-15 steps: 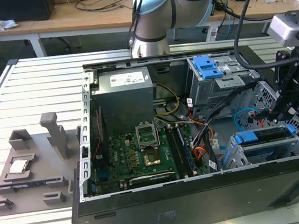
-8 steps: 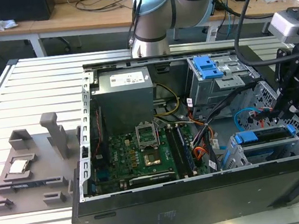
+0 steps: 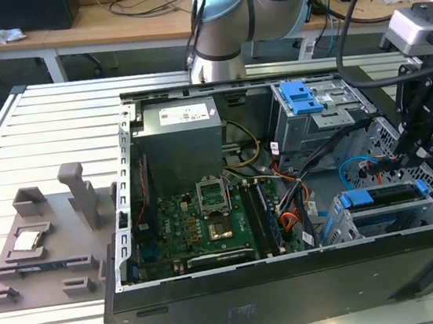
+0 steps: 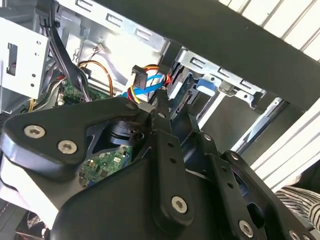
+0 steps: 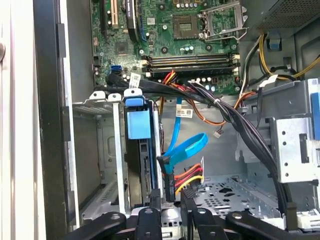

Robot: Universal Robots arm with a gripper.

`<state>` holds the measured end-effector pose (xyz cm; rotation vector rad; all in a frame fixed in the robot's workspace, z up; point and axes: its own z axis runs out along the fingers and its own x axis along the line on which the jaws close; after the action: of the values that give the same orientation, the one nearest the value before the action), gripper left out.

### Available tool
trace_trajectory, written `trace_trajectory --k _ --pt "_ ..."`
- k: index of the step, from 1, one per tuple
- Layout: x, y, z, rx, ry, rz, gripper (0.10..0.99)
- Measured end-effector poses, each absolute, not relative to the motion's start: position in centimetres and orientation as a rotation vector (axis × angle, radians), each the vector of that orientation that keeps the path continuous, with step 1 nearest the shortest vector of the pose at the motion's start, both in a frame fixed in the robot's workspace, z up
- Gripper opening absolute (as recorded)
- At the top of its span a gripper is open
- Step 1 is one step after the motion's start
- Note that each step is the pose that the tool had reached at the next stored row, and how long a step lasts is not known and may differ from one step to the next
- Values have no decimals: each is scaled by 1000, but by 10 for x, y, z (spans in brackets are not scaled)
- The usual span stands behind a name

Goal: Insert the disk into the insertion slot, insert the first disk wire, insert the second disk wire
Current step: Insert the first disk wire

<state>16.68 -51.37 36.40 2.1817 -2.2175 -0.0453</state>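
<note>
1. In the exterior view, the arm (image 3: 218,47) is seen to be built from silver-grey tubular sections, with rounded pale blue caps (image 3: 223,7) fitted over its joints.
2. Thick black cables (image 3: 343,55) are looped towards the wrist, where a boxy white-and-grey housing (image 3: 419,25) is mounted.
3. In the second wrist view, the gripper (image 4: 161,107) is shown to be made of matte black linkage bars (image 4: 167,165), rounded at the ends and layered over one another.
4. Silver socket-head screws (image 4: 34,131) are set at the pivots of these bars.
5. A white casing (image 4: 20,182) is seen beneath the black bars.
6. In the first wrist view, dark round pivot bolts (image 5: 146,212) are seen on the same black bars.
</note>
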Motion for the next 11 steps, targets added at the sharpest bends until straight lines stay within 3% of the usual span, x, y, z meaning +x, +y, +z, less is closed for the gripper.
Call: trace_trajectory --k 9,10,11 --pt "162 -514 356 2181 -2217 -44 302" --pt "162 -514 356 2181 -2217 -44 286" --pt "162 -514 356 2181 -2217 -44 165"
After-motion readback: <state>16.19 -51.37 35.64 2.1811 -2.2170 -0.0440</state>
